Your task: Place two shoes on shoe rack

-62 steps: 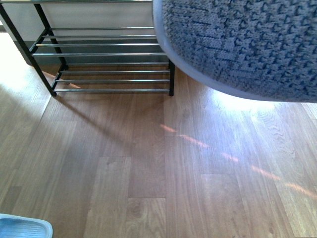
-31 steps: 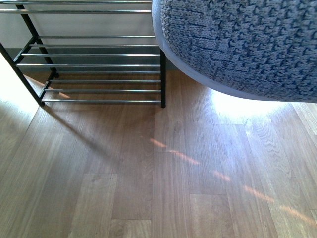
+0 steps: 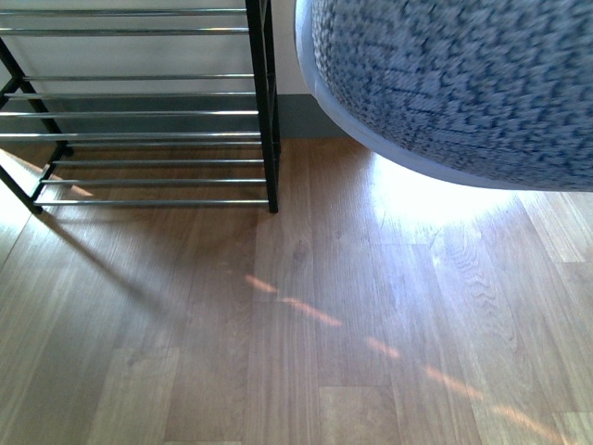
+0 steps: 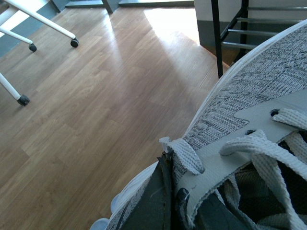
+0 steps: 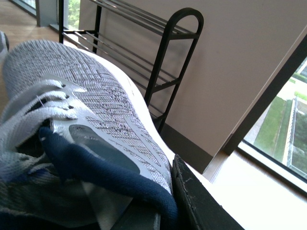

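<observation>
**Left gripper (image 4: pixel 184 208), right gripper (image 5: pixel 175 206) each clamp a shoe**

Dark fingers (image 4: pixel 158 201) of the left close on the lace edge of a grey knit sneaker (image 4: pixel 249 91); the right pinches the navy collar of a second sneaker (image 5: pixel 96 96). Both shoes hang over the wood floor (image 3: pixel 306 324), near the shoe rack (image 3: pixel 262 102) but off its chrome rods.

1 shoe rack (image 3: pixel 262 102), 1 grey sneaker (image 3: pixel 445 83) per gripper, 3 caster wheels (image 4: pixel 74 43).
</observation>
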`<state>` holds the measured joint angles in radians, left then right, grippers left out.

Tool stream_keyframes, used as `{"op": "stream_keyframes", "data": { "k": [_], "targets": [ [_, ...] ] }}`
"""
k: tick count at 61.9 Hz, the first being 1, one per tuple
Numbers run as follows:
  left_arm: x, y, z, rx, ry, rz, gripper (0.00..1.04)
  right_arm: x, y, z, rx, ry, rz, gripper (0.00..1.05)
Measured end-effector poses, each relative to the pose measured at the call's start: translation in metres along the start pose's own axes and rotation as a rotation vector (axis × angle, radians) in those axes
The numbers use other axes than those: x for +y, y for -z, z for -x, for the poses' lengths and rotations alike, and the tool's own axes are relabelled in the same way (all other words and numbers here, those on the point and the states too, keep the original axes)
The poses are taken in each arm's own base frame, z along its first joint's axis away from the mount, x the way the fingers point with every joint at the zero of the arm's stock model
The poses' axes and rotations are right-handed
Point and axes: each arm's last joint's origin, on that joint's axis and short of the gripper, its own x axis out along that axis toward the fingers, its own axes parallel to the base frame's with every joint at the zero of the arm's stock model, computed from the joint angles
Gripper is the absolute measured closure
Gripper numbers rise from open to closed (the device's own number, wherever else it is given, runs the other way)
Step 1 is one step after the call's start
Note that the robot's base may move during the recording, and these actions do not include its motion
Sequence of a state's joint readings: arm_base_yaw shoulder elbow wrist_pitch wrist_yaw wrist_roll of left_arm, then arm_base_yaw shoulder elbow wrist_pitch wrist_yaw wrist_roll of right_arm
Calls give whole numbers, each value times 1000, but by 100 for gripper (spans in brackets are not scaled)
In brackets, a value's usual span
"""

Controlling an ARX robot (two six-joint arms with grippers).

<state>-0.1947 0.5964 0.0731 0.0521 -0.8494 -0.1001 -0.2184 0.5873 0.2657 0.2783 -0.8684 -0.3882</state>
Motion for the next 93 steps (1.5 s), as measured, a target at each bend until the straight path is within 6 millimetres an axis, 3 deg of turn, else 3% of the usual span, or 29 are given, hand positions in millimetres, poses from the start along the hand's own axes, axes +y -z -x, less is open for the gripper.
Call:
{"op": "stream_keyframes", "data": {
  "k": [93],
  "targets": [
    [0, 0, 0, -1, -8, 1, 103, 0, 0, 0, -2, -9, -2, 100]
  ]
}}
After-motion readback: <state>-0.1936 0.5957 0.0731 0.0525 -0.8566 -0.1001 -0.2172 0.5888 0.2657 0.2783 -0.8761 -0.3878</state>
